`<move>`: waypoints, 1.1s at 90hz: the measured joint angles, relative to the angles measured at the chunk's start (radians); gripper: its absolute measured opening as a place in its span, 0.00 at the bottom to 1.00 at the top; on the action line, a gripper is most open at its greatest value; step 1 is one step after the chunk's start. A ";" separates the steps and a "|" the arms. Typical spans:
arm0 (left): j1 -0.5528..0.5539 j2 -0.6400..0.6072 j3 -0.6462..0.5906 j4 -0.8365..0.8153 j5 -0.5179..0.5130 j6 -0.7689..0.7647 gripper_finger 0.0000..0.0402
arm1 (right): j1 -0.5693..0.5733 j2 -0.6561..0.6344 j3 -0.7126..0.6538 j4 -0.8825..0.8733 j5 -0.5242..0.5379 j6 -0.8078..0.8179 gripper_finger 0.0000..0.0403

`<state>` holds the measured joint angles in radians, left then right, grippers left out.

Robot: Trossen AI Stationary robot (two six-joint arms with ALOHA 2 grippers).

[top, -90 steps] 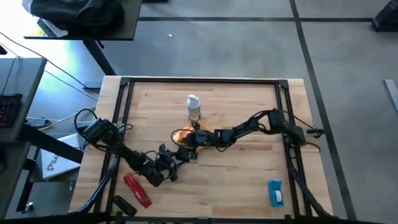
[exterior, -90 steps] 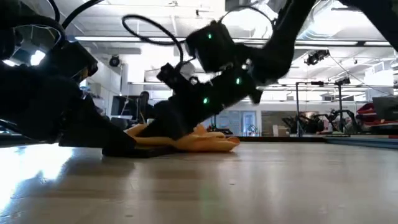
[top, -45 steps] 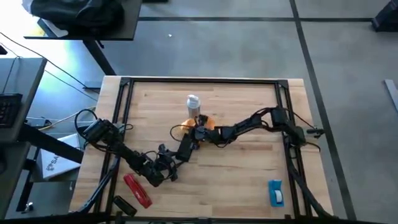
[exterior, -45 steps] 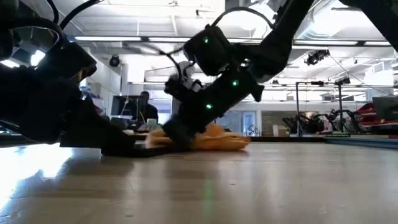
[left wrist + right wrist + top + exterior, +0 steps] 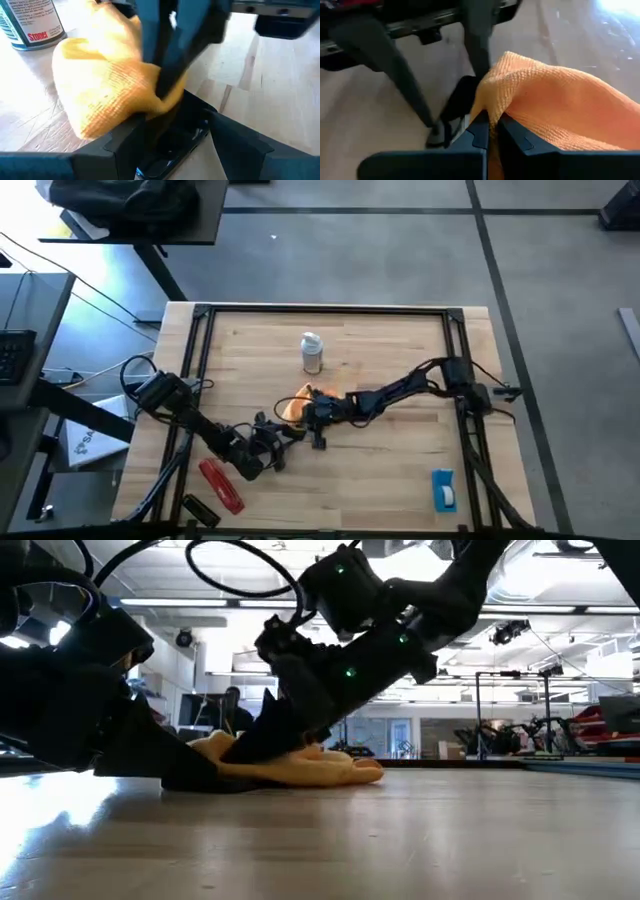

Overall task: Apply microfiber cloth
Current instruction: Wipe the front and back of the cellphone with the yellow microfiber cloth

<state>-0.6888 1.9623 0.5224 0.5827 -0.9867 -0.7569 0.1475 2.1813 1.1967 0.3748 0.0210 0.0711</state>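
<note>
Red oblong object [image 5: 221, 484]: nearest, by the bench's near-left edge, just beside the left arm, untouched.
Blue-and-white item [image 5: 443, 489]: near right, well apart from both arms.
Left claw [image 5: 283, 436]: low on the bench [image 5: 400, 350], left of centre; fingers [image 5: 235, 145] spread to either side of a small dark flat object [image 5: 172, 145] lying under the cloth's near edge. Whether they grip it, I cannot tell.
Right claw [image 5: 312, 412]: reaches in from the right to mid-bench, fingers closed tight on a fold of the microfiber cloth [image 5: 297, 404], pressing it down.
Microfiber cloth: bunched at the bench's middle, touching the wood, its near edge draped over the dark object between the left fingers.
Spray can [image 5: 312, 353]: upright, just beyond the cloth, apart from it.
Risk: the two claws sit very close, so a wider wiping stroke could knock them together, or drag the cloth off the dark object.
Second risk: a stroke carried far could tip the can.
</note>
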 joint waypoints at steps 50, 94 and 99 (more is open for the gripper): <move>0.001 0.001 0.000 0.004 -0.001 0.008 0.51 | -0.047 -0.018 0.000 -0.246 0.543 -0.089 0.00; 0.000 0.001 0.000 0.018 0.001 0.037 0.51 | -0.063 0.042 -0.002 0.143 0.032 -0.041 0.00; 0.000 0.001 0.000 0.020 0.001 0.042 0.51 | -0.069 0.058 -0.001 0.168 0.033 -0.042 0.00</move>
<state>-0.6888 1.9635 0.5220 0.6030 -0.9856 -0.7151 0.0788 2.2392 1.1954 0.5432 0.0539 0.0292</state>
